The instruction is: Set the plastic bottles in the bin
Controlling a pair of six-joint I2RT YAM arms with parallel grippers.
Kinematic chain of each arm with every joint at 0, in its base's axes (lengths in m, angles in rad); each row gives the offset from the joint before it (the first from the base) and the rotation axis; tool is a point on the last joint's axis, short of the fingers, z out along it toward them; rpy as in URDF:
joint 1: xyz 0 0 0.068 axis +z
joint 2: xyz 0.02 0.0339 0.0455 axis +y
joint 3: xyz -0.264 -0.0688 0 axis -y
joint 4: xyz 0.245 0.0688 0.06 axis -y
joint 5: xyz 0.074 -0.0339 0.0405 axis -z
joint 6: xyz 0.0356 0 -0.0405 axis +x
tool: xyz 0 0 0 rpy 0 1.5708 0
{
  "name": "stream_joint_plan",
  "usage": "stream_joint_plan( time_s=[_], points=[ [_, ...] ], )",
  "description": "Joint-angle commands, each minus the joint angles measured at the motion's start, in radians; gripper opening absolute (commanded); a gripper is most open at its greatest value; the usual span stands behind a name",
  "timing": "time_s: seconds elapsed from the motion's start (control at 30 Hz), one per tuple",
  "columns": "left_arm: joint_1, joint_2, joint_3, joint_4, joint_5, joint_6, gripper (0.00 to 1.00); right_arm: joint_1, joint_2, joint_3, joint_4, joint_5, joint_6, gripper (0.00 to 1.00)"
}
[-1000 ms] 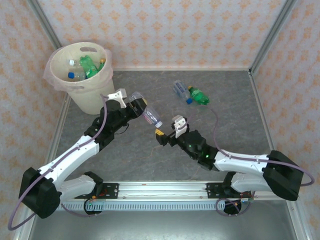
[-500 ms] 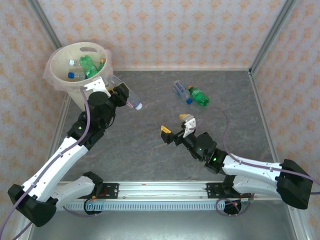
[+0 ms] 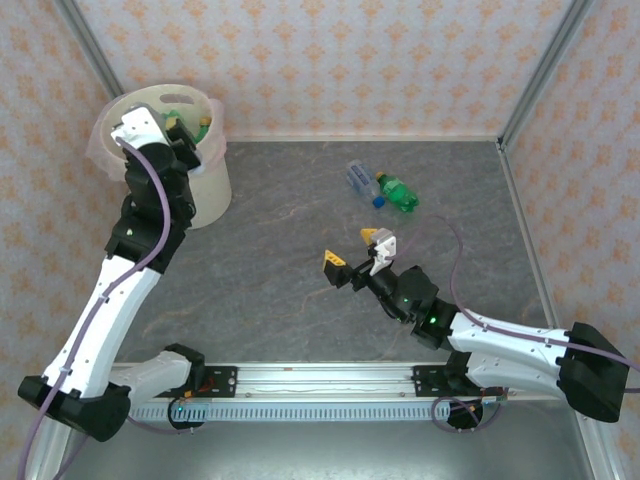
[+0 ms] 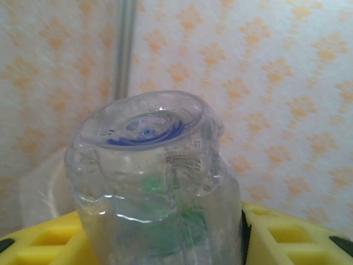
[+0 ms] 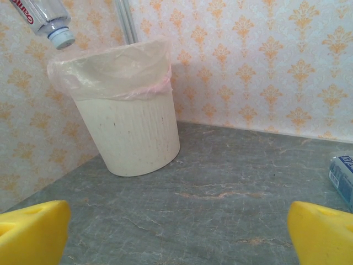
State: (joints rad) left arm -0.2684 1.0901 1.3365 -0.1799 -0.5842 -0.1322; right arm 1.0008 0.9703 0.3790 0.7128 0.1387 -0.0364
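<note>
The clear bottle (image 4: 149, 182) now hangs cap-down over the bin (image 5: 129, 132), swung there from mid-table by the left gripper (image 4: 160, 237) clamped on it; release looks next; the right gripper (image 3: 350, 248) waits, jaws apart; a green bottle (image 3: 398, 192) and a second clear bottle (image 3: 358, 178) lie on the table (image 3: 280, 200).

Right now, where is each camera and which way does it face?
Top external: above, behind the bases, looking down on table, bin, left arm, right arm.
Left wrist: on the left end effector, facing the wall past its held clear bottle; yellow fingers show.
Right wrist: on the open right end effector, facing the bin; fingers show.
Shared: top and right wrist see the bin.
</note>
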Motion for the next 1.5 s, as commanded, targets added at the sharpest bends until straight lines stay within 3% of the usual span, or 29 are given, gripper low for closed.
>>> stream_joint_plan(
  time_s=[0.0, 0.23, 0.4, 0.93, 1.03, 1.07, 1.1, 1.47],
  points=[
    [0.069, 0.054, 0.068, 0.055, -0.019, 0.079, 0.55, 0.001, -0.018, -0.017, 0.036, -0.006, 0.014, 1.0],
    [0.25, 0.218, 0.193, 0.082, 0.054, 0.027, 0.55, 0.002, -0.045, -0.022, 0.031, -0.026, 0.026, 1.0],
    [0.322, 0.336, 0.29, 0.104, 0.04, 0.03, 0.55, 0.002, -0.058, -0.023, 0.032, -0.043, 0.035, 1.0],
    [0.379, 0.682, 0.48, 0.176, -0.012, 0.127, 0.57, 0.002, -0.01, -0.023, 0.055, -0.039, 0.035, 1.0],
    [0.379, 0.708, 0.489, 0.163, 0.015, 0.129, 0.67, 0.002, 0.004, -0.022, 0.059, -0.038, 0.036, 1.0],
    [0.379, 0.708, 0.489, 0.157, 0.026, 0.126, 0.78, 0.002, 0.007, -0.022, 0.059, -0.036, 0.035, 1.0],
    [0.379, 0.708, 0.488, 0.152, 0.039, 0.12, 0.97, 0.002, 0.009, -0.021, 0.06, -0.035, 0.035, 1.0],
    [0.379, 0.626, 0.477, 0.121, 0.094, 0.075, 0.99, 0.002, 0.012, -0.022, 0.065, -0.045, 0.045, 1.0]
  ],
)
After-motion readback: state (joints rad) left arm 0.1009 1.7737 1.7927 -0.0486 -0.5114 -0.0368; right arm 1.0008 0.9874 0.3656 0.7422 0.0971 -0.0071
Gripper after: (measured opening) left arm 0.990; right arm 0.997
